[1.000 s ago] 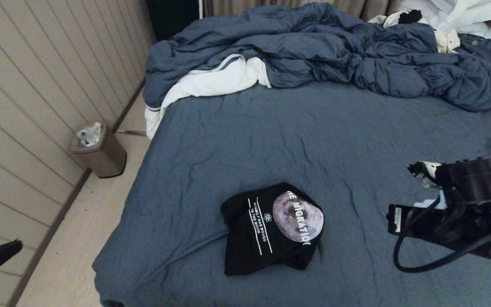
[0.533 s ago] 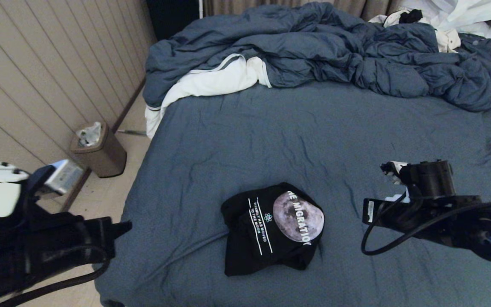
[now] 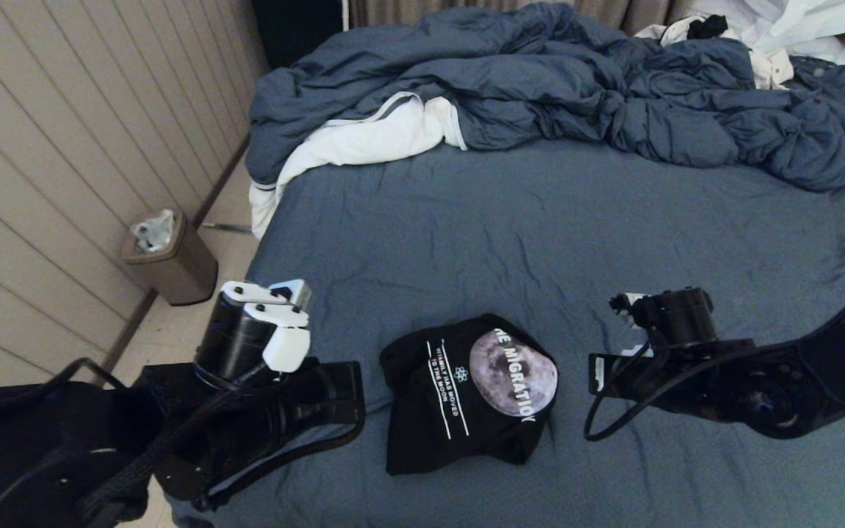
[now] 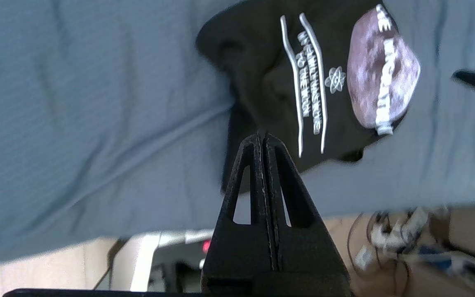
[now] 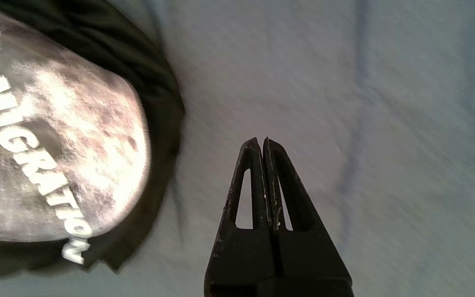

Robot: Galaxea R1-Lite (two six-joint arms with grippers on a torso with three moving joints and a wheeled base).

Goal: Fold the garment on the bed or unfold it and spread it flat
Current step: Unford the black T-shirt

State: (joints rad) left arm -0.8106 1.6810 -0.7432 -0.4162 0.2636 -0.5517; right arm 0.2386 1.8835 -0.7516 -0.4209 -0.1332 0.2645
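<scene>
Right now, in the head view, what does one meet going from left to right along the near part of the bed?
Left tool, shut, at the bed's left edge → crumpled black T-shirt with the moon print → right tool, shut, above bare sheet.

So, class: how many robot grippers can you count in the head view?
2. The left gripper is beside the T-shirt on its left; the right gripper is on its right.

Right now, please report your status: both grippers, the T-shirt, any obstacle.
Left gripper and right gripper shut, empty, flanking black T-shirt. T-shirt bunched on bed, untouched. Duvet far off, no obstacle.
</scene>
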